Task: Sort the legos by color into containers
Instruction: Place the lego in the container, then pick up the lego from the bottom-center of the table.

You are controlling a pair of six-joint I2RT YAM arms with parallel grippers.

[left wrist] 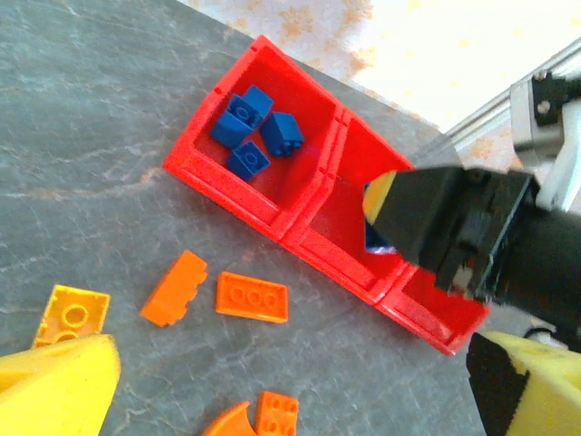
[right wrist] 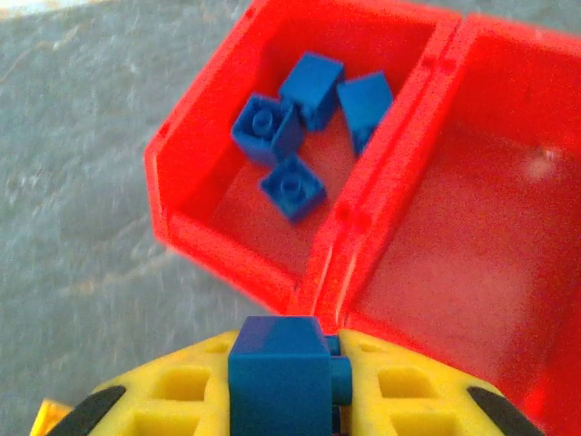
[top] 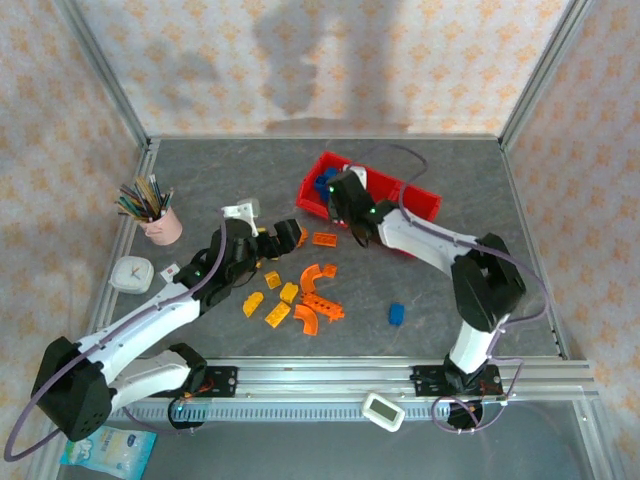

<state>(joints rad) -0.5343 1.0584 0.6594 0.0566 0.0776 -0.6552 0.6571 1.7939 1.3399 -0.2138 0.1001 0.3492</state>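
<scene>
The red tray of containers (top: pixel 420 200) lies at the back centre of the table. Its left compartment (right wrist: pixel 195 154) holds several blue legos (right wrist: pixel 290 113), and the compartment beside it (right wrist: pixel 472 236) looks bare. My right gripper (right wrist: pixel 309 363) hovers by the tray's near rim (top: pixel 340 192), shut on a blue brick (right wrist: pixel 277 377). My left gripper (top: pixel 288 233) stands open over the table, its yellow fingers (left wrist: pixel 54 391) wide apart with nothing between them. Orange and yellow-orange legos (top: pixel 300 292) lie scattered in front of it, among them an orange plate (left wrist: pixel 252 297). One blue brick (top: pixel 396 314) rests alone to the right.
A pink cup of pencils (top: pixel 160 222) and a white timer (top: pixel 131 273) stand at the left. A small white object (top: pixel 240 211) lies behind the left arm. Another white device (top: pixel 382 410) sits on the front rail. Metal frame posts bound the table.
</scene>
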